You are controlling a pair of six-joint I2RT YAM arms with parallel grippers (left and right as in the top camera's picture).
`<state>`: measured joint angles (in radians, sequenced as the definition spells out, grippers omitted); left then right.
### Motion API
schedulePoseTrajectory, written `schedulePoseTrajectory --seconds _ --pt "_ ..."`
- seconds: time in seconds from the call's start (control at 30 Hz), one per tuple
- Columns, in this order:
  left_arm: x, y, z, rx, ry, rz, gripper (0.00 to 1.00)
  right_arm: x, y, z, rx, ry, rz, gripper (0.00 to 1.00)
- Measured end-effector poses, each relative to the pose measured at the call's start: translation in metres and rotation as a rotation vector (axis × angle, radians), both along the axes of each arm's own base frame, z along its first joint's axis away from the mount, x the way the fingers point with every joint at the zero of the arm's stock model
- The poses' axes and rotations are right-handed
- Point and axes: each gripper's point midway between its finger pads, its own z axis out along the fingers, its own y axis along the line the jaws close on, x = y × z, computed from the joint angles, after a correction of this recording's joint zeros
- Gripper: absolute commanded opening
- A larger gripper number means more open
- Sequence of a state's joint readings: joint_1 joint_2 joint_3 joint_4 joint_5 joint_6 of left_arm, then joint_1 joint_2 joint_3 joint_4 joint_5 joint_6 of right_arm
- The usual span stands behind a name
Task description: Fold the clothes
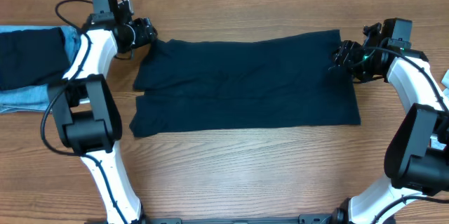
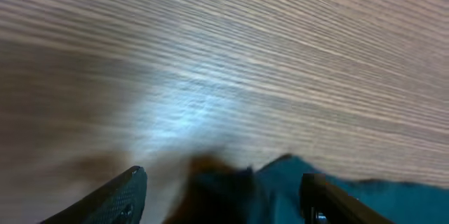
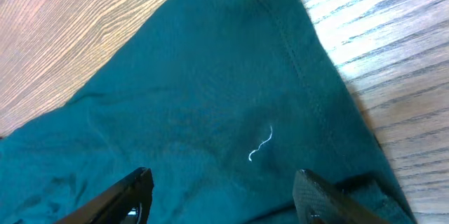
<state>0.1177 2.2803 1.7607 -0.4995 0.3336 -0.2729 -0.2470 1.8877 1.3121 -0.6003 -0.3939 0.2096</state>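
Navy shirt [image 1: 245,83] lies flat across the middle of the wooden table [image 1: 245,175], folded into a wide rectangle with a step in its left edge.

Overhead view: the left gripper [image 1: 144,34] sits at the shirt's far left corner. The right gripper [image 1: 345,55] sits at the far right corner, over the cloth edge. At the table's left edge, apart from the shirt, a dark garment [image 1: 28,55] rests on a light blue denim piece [image 1: 28,97]. Neither wrist view shows this pile.

Left wrist view: the left fingers [image 2: 116,199] stand wide apart, so the jaws are open and nothing is clamped. A corner of the shirt lies on the table between them. Blur prevents telling whether the cloth touches either finger. Bare wood grain fills the rest of this view.

Right wrist view: the right fingers [image 3: 130,196] stand wide apart above the shirt, jaws open, no cloth pinched. Only this view shows a stitched hem [image 3: 298,55] along the shirt's edge and a short white thread [image 3: 261,145] lying on the cloth between the fingers.
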Motion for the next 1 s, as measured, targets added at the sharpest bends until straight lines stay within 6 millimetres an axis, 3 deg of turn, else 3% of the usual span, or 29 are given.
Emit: schedulePoseTrajectory --seconds 0.17,0.47,0.77,0.83,0.87,0.9,0.93,1.0 --pt "0.006 -0.016 -0.020 -0.062 0.006 -0.013 0.69 -0.003 0.001 -0.001 0.005 0.012 0.001 0.65" --pt "0.015 -0.029 -0.015 -0.096 -0.035 -0.024 0.37 -0.003 0.001 -0.002 0.006 0.016 0.001 0.64" --pt "0.035 -0.039 0.007 -0.155 -0.157 -0.061 0.04 -0.006 0.002 -0.003 0.009 0.029 0.002 0.62" --pt "0.035 -0.041 0.009 -0.172 -0.160 -0.066 0.05 -0.007 0.002 -0.003 0.011 0.034 0.001 0.62" --pt "0.035 -0.043 0.009 -0.179 -0.161 -0.071 0.11 -0.008 0.002 -0.004 0.011 0.036 0.001 0.61" --pt "0.035 -0.044 0.009 -0.183 -0.159 -0.074 0.21 -0.008 0.002 -0.004 0.011 0.036 0.001 0.62" --pt "0.033 -0.045 0.009 -0.190 -0.152 -0.077 0.39 -0.008 0.002 -0.003 0.011 0.036 0.001 0.61" --pt "0.028 -0.045 0.005 -0.198 -0.124 -0.076 0.50 -0.008 0.002 -0.004 0.012 0.038 0.001 0.61"
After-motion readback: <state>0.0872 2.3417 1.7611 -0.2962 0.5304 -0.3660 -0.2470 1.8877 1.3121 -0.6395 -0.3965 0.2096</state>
